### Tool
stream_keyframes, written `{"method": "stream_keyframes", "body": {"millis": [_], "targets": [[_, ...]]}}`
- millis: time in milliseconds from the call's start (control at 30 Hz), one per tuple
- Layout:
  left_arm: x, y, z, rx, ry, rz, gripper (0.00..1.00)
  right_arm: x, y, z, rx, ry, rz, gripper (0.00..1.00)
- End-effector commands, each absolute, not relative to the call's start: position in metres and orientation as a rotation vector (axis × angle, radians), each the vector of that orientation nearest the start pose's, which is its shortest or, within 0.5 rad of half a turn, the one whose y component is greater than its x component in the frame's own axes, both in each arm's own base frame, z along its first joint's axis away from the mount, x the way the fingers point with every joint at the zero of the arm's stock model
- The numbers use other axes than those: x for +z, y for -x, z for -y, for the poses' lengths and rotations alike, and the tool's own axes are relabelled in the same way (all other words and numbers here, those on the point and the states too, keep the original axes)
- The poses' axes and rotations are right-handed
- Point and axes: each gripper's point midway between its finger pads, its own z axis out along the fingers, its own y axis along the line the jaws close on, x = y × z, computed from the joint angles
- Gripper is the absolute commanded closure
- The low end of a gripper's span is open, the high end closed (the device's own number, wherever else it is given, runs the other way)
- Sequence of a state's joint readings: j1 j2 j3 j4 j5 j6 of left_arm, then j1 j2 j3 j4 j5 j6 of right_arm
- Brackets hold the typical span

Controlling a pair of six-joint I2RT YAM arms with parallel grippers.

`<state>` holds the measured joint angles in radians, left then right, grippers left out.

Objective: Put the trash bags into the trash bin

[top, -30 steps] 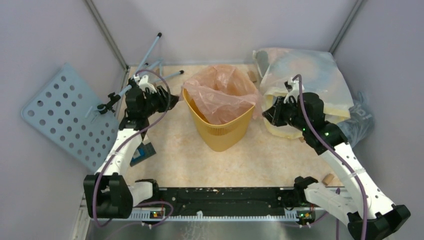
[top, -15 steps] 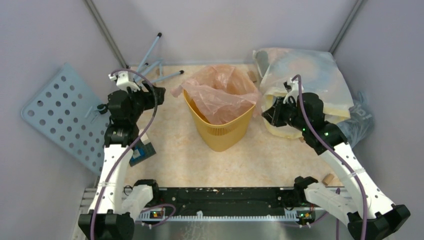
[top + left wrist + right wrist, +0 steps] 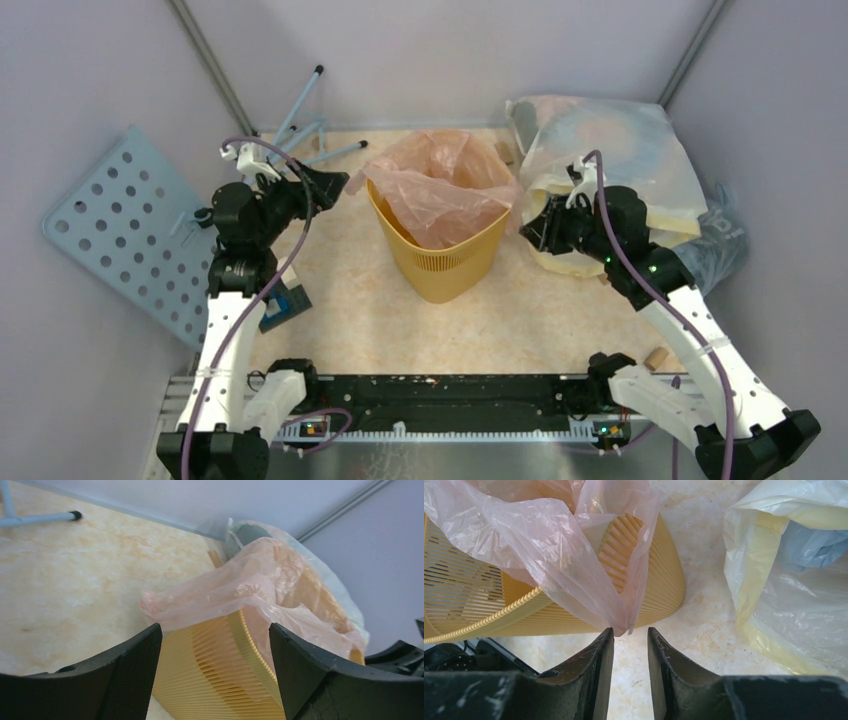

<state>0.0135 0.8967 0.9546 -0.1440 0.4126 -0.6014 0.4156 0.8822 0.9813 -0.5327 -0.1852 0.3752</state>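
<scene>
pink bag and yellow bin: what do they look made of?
The pink bag looks like thin plastic film, glossy and translucent. It crumples into soft folds, and the bin's ribs show through it in the right wrist view. The yellow bin looks like rigid moulded plastic, slightly translucent, with fine vertical ribs and a slotted wall. The exact polymer cannot be told.

Observed pink bag (image 3: 554, 545) draped over bin (image 3: 664, 587) rim, one corner hanging down the ribbed outer wall. Found that corner's tip at the mouth of the right gripper (image 3: 630, 632), fingers (image 3: 596, 665) narrowly apart, table (image 3: 704, 620) visible through the gap; cannot confirm contact. Recorded yellowish sack (image 3: 774, 605) at right, apart from bin, grey-blue bag (image 3: 809, 545) showing through it.
</scene>
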Motion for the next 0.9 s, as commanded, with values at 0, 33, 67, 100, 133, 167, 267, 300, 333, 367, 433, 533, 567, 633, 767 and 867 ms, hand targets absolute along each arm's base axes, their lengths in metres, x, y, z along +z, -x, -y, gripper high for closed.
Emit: {"method": "stream_keyframes", "body": {"millis": [0, 33, 67, 100, 133, 167, 267, 300, 333, 367, 433, 533, 567, 633, 767, 867], "targets": [[0.358, -0.316, 0.106, -0.99, 0.216, -1.614, 0.16, 0.281, -0.25, -0.155, 0.667, 0.147, -2.013, 0.65], [0.354, -0.317, 0.106, -0.994, 0.231, -1.626, 0.16, 0.283, -0.249, -0.153, 0.658, 0.142, -2.012, 0.63], [0.351, -0.318, 0.105, -0.993, 0.245, -1.637, 0.16, 0.284, -0.249, -0.151, 0.646, 0.135, -2.01, 0.61], [0.348, -0.318, 0.105, -0.99, 0.256, -1.646, 0.16, 0.284, -0.248, -0.148, 0.634, 0.127, -2.01, 0.56], [0.348, -0.318, 0.104, -0.985, 0.261, -1.645, 0.16, 0.285, -0.247, -0.146, 0.623, 0.128, -2.007, 0.52], [0.347, -0.318, 0.103, -0.979, 0.264, -1.643, 0.16, 0.287, -0.245, -0.144, 0.615, 0.134, -1.999, 0.48], [0.348, -0.311, 0.099, -0.948, 0.265, -1.636, 0.16, 0.297, -0.242, -0.135, 0.57, 0.138, -1.969, 0.38], [0.352, -0.309, 0.098, -0.93, 0.255, -1.623, 0.15, 0.304, -0.241, -0.132, 0.556, 0.138, -1.951, 0.36], [0.356, -0.307, 0.095, -0.903, 0.25, -1.608, 0.15, 0.31, -0.24, -0.129, 0.543, 0.14, -1.932, 0.36], [0.358, -0.305, 0.092, -0.876, 0.243, -1.599, 0.14, 0.315, -0.239, -0.127, 0.532, 0.137, -1.918, 0.35], [0.364, -0.301, 0.085, -0.812, 0.229, -1.588, 0.13, 0.326, -0.238, -0.122, 0.515, 0.133, -1.888, 0.32], [0.371, -0.294, 0.079, -0.734, 0.189, -1.589, 0.15, 0.344, -0.239, -0.118, 0.492, 0.133, -1.838, 0.29], [0.373, -0.292, 0.079, -0.719, 0.175, -1.591, 0.15, 0.35, -0.24, -0.116, 0.483, 0.133, -1.821, 0.27], [0.375, -0.288, 0.08, -0.711, 0.148, -1.593, 0.16, 0.362, -0.242, -0.116, 0.472, 0.144, -1.792, 0.25], [0.366, -0.283, 0.089, -0.763, 0.122, -1.617, 0.15, 0.385, -0.255, -0.113, 0.423, 0.151, -1.764, 0.25], [0.358, -0.282, 0.098, -0.824, 0.104, -1.642, 0.14, 0.395, -0.265, -0.119, 0.417, 0.176, -1.759, 0.25]]}}
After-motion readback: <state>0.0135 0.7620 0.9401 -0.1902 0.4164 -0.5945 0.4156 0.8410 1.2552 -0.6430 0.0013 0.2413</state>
